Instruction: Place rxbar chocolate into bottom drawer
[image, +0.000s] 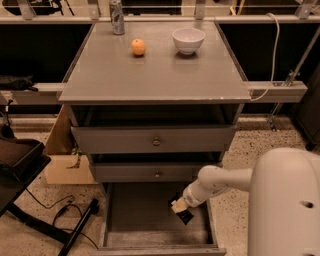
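My gripper reaches down into the open bottom drawer, over the right part of its worn floor. A small dark flat piece, the rxbar chocolate, sticks out from the gripper's tip, just above the drawer floor. The gripper appears shut on it. My pale arm comes in from the right, past the drawer's right wall.
Two shallower drawers with round knobs sit above, slightly pulled out. On the table top stand an orange, a white bowl and a can. A cardboard box and a black stand with cables lie to the left.
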